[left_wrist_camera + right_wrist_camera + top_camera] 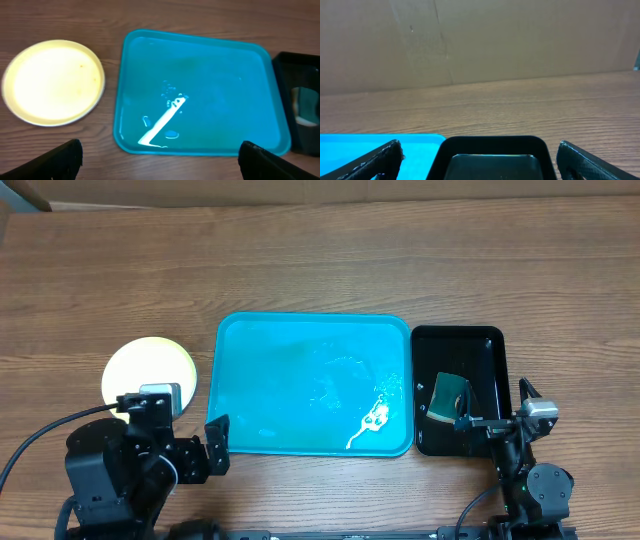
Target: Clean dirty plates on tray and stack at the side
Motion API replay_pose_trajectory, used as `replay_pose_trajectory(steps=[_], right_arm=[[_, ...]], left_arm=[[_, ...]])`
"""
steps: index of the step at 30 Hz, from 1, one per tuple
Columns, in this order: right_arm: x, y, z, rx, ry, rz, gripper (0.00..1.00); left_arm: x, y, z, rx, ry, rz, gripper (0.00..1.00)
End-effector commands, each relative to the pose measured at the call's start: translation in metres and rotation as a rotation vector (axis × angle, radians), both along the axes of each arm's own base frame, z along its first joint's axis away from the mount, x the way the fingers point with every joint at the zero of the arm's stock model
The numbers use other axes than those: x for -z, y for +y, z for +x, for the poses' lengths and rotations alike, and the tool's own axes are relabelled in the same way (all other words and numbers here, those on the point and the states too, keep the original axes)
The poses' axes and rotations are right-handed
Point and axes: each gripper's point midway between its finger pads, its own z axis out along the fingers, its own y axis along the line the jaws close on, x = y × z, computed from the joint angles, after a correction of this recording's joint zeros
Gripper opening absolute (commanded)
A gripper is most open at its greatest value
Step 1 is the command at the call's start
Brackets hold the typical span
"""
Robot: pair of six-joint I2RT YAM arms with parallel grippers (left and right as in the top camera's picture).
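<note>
The blue tray (270, 380) lies mid-table with no plates on it, only wet streaks and droplets (372, 420). It also shows in the left wrist view (225, 75) and the right wrist view (370, 142). A pale yellow-green plate (150, 365) sits on the table left of the tray, with tiny orange specks in the left wrist view (54, 82). I cannot tell whether other plates lie under it, and no white plate shows. My left gripper (185, 442) (160, 162) is open and empty near the front edge. My right gripper (495, 415) (477, 160) is open and empty over the black tray's front.
A smaller black glossy tray (490, 350) (492, 142) stands right of the blue tray and holds a green sponge (448, 397). A cardboard wall runs along the back of the table (480, 40).
</note>
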Motion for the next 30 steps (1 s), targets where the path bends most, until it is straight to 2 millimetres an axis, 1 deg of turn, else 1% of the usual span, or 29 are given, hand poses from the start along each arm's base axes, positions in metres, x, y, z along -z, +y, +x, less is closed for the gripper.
replay_pose_trajectory(steps=[1, 5, 10, 13, 16, 24, 26, 27, 28, 30], right_arm=[[0.001, -0.001, 0.0, 0.001, -0.008, -0.003, 1.0], [0.001, -0.001, 0.0, 0.001, -0.008, -0.003, 1.0], [0.001, -0.001, 0.0, 0.001, -0.008, -0.003, 1.0], [0.001, -0.001, 0.0, 0.001, -0.008, -0.003, 1.0], [0.001, -0.001, 0.0, 0.001, -0.008, -0.003, 1.0], [0.001, -0.001, 0.0, 0.001, -0.008, -0.003, 1.0], [0.001, -0.001, 0.0, 0.001, -0.008, -0.003, 1.0], [0.001, -0.001, 0.0, 0.001, -0.008, -0.003, 1.0], [0.001, -0.001, 0.0, 0.001, -0.008, -0.003, 1.0], [0.001, -0.001, 0.0, 0.001, -0.008, -0.003, 1.0]], left_arm=[[-0.004, 0.007, 0.0, -0.023, -0.071, 0.056, 1.0], [0.002, 0.0, 0.01, 0.021, -0.216, 0.066, 1.0], [0.028, -0.011, 0.022, 0.068, -0.385, 0.057, 1.0], [0.042, -0.011, 0.03, 0.049, -0.477, 0.024, 1.0], [0.05, -0.011, 0.037, 0.04, -0.563, 0.006, 1.0], [0.038, -0.014, 0.057, 0.061, -0.833, 0.07, 1.0], [0.04, -0.015, 0.06, 0.065, -0.87, 0.077, 1.0], [0.045, -0.015, 0.061, 0.066, -0.874, 0.077, 1.0], [0.051, -0.015, 0.063, 0.066, -0.868, 0.077, 1.0], [0.072, -0.015, 0.065, 0.07, -0.796, 0.075, 1.0]])
